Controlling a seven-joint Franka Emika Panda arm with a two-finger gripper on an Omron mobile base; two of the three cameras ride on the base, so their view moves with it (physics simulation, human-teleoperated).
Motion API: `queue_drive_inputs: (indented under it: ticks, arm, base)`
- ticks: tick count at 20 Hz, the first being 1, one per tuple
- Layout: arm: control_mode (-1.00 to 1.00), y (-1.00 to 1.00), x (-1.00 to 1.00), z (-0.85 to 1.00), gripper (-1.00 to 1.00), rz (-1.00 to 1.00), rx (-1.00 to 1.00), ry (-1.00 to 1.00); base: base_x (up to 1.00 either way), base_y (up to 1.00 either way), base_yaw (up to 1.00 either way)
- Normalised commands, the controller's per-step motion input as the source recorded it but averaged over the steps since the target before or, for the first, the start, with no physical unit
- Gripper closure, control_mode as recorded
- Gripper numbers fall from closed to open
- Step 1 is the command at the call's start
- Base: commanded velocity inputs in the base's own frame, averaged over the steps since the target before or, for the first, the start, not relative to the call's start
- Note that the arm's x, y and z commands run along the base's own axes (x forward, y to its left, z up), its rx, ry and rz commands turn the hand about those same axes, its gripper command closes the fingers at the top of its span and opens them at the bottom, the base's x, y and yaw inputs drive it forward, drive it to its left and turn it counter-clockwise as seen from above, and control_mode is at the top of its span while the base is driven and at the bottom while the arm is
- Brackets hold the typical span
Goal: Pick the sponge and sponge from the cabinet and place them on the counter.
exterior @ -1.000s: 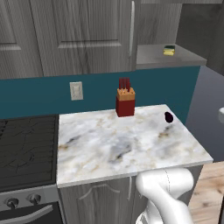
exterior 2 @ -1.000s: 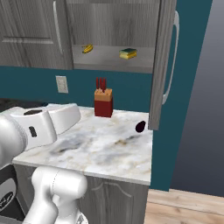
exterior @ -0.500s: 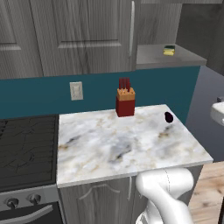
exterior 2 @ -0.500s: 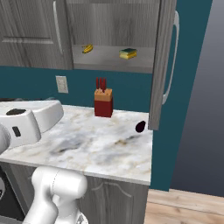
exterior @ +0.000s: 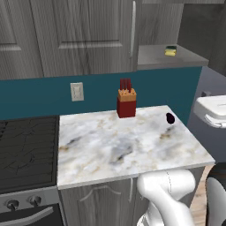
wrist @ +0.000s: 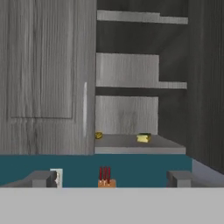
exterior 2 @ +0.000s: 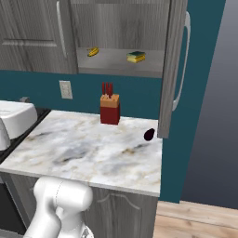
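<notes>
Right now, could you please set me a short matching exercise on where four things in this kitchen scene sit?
Things:
1. green-topped sponge
2. knife block
3. wall socket
4. dark round object

Places:
A. on the teal wall, left of the knife block
B. on the open cabinet's lower shelf, right of a small yellow thing
C. on the marble counter near its right edge, below the open door
D. at the back of the marble counter, against the teal wall

Pairs: 1-B, 2-D, 3-A, 4-C
</notes>
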Motion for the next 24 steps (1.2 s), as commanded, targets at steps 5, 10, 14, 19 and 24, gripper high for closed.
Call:
queue_drive_inputs:
  ticks: [5, 10, 14, 19, 24]
  arm:
    - [-1.00, 0.34, 0.00, 0.00, -1.00, 0.00, 0.01, -0.09]
    - [-1.00, 0.07, 0.05, 0.00, -1.00, 0.08, 0.00, -0.07]
    - [-1.00, 0.03, 0.14, 0.00, -1.00, 0.14, 0.00, -0.07]
    - [-1.00, 0.19, 0.48, 0.00, -1.00, 0.10, 0.00, -0.01]
    - [-1.00, 0.24, 0.46, 0.00, -1.00, 0.00, -0.01, -0.02]
  base:
    - [0.00, 0.00, 0.00]
    - [0.00, 0.00, 0.00]
    - [0.00, 0.00, 0.00]
    - [0.00, 0.00, 0.00]
    - [0.00, 0.00, 0.00]
